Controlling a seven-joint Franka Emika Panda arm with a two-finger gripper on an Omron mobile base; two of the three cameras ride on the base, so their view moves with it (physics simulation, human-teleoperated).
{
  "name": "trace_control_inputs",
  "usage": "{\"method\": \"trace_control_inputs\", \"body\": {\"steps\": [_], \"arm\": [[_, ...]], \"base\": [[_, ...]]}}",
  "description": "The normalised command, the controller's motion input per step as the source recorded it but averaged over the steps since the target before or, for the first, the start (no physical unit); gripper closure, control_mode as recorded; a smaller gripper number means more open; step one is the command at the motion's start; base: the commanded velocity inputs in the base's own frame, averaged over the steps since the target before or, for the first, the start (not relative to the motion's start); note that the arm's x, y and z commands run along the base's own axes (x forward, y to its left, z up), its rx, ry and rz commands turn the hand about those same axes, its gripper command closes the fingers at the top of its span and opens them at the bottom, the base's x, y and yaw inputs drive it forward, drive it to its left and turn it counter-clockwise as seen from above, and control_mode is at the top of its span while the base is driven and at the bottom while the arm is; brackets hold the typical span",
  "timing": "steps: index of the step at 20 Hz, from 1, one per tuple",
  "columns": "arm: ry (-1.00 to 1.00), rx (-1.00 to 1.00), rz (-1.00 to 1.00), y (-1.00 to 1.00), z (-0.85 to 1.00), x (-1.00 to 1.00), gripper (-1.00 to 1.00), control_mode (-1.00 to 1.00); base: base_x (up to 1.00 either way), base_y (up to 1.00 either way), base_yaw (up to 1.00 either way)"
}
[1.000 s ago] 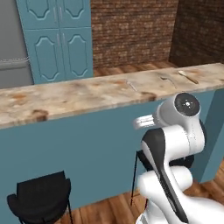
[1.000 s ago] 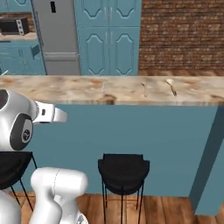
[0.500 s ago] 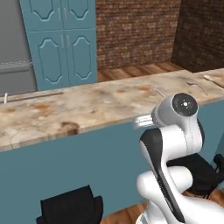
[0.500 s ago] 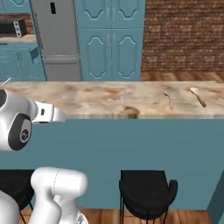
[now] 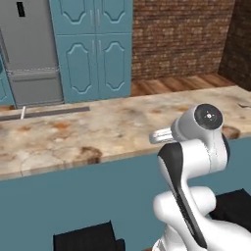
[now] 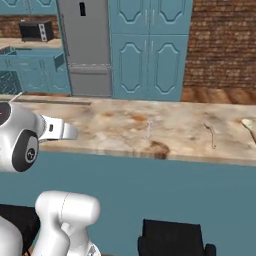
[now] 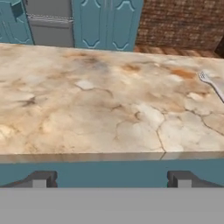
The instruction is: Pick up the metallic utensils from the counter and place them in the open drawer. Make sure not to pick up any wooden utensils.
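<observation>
Up close, the gripper [image 7: 109, 178] hangs with its fingers spread wide and grasping nothing, just short of the near edge of the counter [image 7: 100, 113]. On the marbled slab to the right lie a thin silver fork [image 6: 148, 128], a second slim metallic utensil [image 6: 212, 136] and, at the far right, a wooden spoon [image 6: 248, 125], all well apart. Black stools [image 6: 172, 239] stand below the teal base. Beyond, the fridge [image 6: 85, 47] and teal cabinets [image 5: 98, 49] line the far wall.

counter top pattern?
Beige-tan marbled stone with brown blotches; counter shows best in the hand view.
</observation>
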Motion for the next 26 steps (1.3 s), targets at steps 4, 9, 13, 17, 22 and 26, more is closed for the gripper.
{"method": "trace_control_inputs", "body": {"steps": [4,9,13,17,22,26], "arm": [[0.00,0.00,0.00,0.00,0.00,0.00,-1.00,1.00],[0.00,0.00,0.00,0.00,0.00,0.00,-1.00,1.00],[0.00,0.00,0.00,0.00,0.00,0.00,-1.00,1.00],[0.00,0.00,0.00,0.00,0.00,0.00,-1.00,1.00],[0.00,0.00,0.00,0.00,0.00,0.00,-1.00,1.00],[0.00,0.00,0.00,0.00,0.00,0.00,-1.00,1.00]], "base": [[0.61,-0.13,0.33],[0.96,-0.02,0.19],[1.00,-0.23,0.03],[0.21,-0.31,-0.06],[0.00,-0.20,-0.24],[0.00,-0.05,-0.27]]}}
